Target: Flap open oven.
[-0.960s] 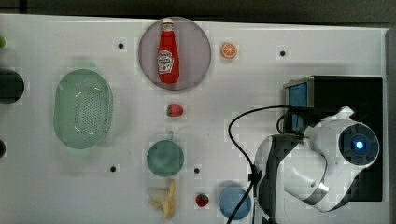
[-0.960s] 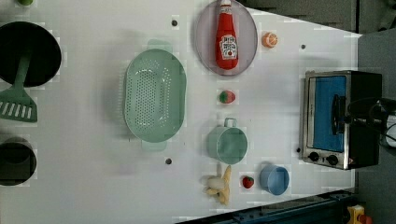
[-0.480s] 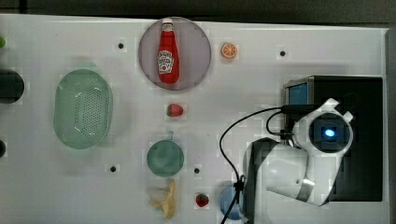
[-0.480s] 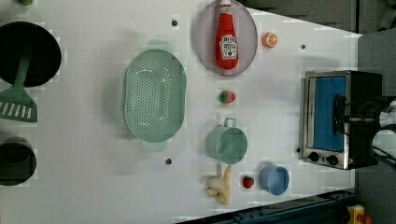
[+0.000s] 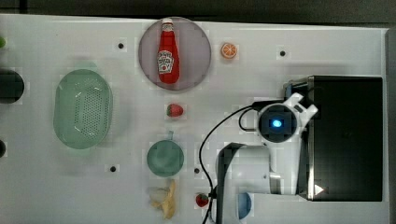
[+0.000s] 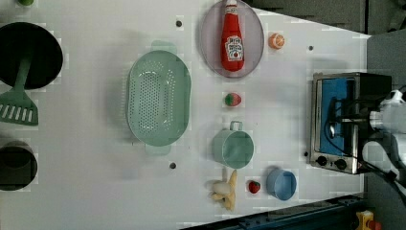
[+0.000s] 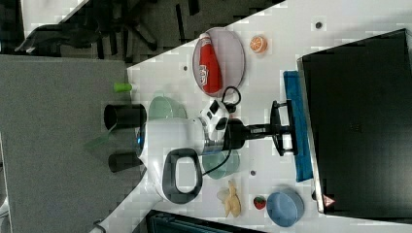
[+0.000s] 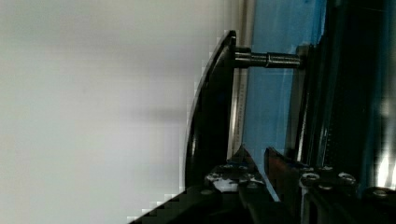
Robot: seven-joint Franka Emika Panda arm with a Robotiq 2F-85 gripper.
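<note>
Reaching steeply down at oven (image 6: 337, 120), 3 o'clock edge of worktop (image 6: 95, 191) in left view. Gripper (image 7: 284, 127) up against bar handle (image 8: 210, 116), jaws narrowly spread either side, seemingly pinching it. Door partly open, top edge tilted out. Likely left: rest of pull-down.

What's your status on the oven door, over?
Gripper at the oven door handle, fingers around the bar. Door looks partly open. Nothing in the way.
</note>
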